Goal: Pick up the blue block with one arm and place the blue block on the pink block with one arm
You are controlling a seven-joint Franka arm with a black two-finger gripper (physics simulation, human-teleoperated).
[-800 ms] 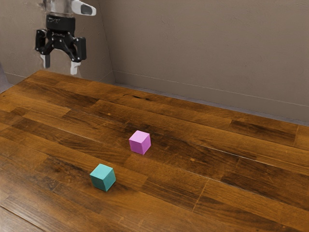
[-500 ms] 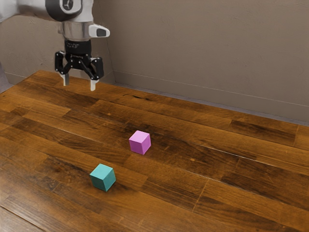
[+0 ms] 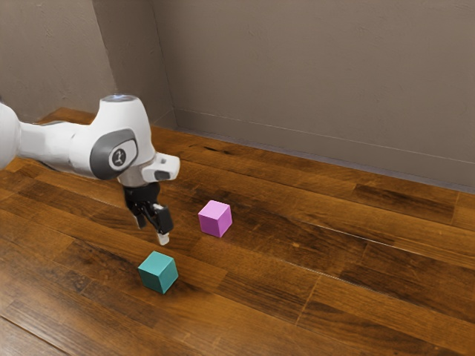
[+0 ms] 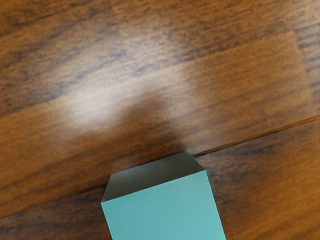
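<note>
- Currently the blue block [image 3: 157, 271] [image 4: 162, 205] sits on the desk [image 3: 334, 245], near the pink block [image 3: 215, 218] but apart from it.
- The end effector [image 3: 152, 230] hovers just above it, fingers [image 3: 164, 237] spread, empty.
- Best centre over the block, square the fingers to its faces, then descend.

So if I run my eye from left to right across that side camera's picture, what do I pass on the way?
white arm → blue block → pink block
</note>
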